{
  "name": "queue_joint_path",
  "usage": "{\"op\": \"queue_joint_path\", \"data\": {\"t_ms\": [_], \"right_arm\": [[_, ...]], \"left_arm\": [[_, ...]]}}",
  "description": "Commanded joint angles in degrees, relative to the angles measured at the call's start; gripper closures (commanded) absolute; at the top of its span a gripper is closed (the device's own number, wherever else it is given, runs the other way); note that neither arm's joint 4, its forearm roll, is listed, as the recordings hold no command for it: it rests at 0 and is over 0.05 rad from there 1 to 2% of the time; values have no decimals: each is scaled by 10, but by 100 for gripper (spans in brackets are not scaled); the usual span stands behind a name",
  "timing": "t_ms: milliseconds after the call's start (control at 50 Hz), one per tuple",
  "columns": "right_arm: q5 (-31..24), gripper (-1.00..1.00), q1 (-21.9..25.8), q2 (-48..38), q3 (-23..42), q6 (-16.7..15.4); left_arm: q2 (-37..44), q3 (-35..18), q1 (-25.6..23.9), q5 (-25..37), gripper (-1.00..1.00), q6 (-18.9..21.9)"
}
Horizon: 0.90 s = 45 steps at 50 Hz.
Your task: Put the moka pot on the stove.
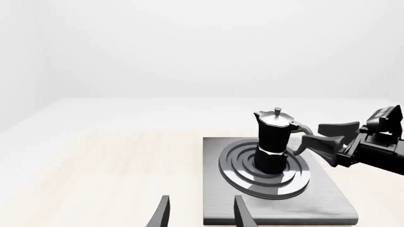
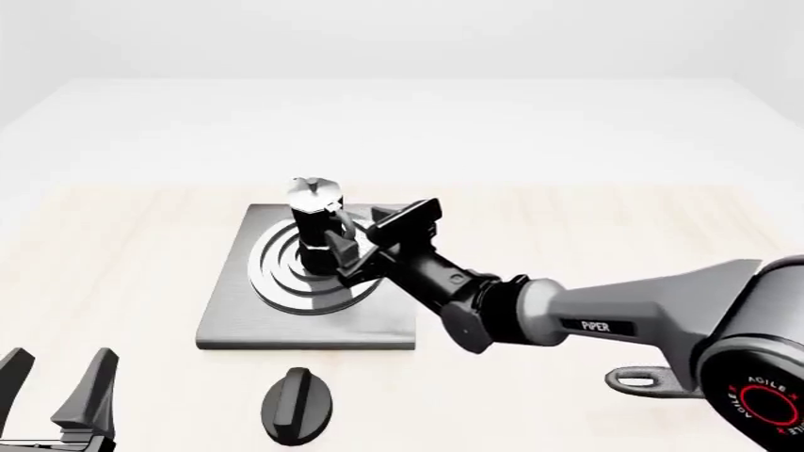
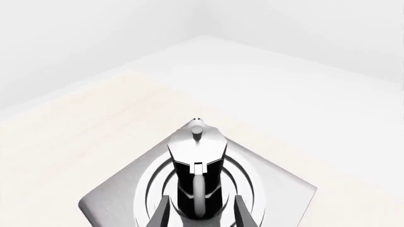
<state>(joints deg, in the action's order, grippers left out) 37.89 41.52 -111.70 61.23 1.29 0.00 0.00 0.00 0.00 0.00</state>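
The moka pot [image 2: 314, 218] stands upright on the burner rings of the grey stove [image 2: 239, 311], black with a silver lid and knob. It also shows in the left wrist view as the moka pot [image 1: 273, 142] on the stove [image 1: 315, 203]. My right gripper [image 2: 377, 235] is open at the pot's side handle, with one finger on each side and not pressing it. From the right wrist, the moka pot [image 3: 197, 179] sits between the spread fingers [image 3: 161, 213] of the right gripper [image 3: 202, 210]. My left gripper [image 2: 53, 386] is open and empty at the near left, away from the stove.
A black oval knob [image 2: 297, 405] lies on the table just in front of the stove. A small grey loop [image 2: 641, 379] shows beneath the right arm. The left gripper [image 1: 202, 215] points toward the stove's near edge. White tabletop [image 2: 113, 254] surrounds the stove.
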Motion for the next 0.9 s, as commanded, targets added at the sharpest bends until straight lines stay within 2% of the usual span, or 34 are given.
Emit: {"op": "queue_joint_path", "data": {"t_ms": [20, 460, 900], "right_arm": [[1, -100, -1, 24, -23, -4], [24, -100, -11, 71, -87, -4], [48, -100, -39, 83, -119, 6]], "left_arm": [[0, 0, 0, 0, -100, 0], [0, 0, 0, 0, -100, 0], [0, 0, 0, 0, -100, 0]]}}
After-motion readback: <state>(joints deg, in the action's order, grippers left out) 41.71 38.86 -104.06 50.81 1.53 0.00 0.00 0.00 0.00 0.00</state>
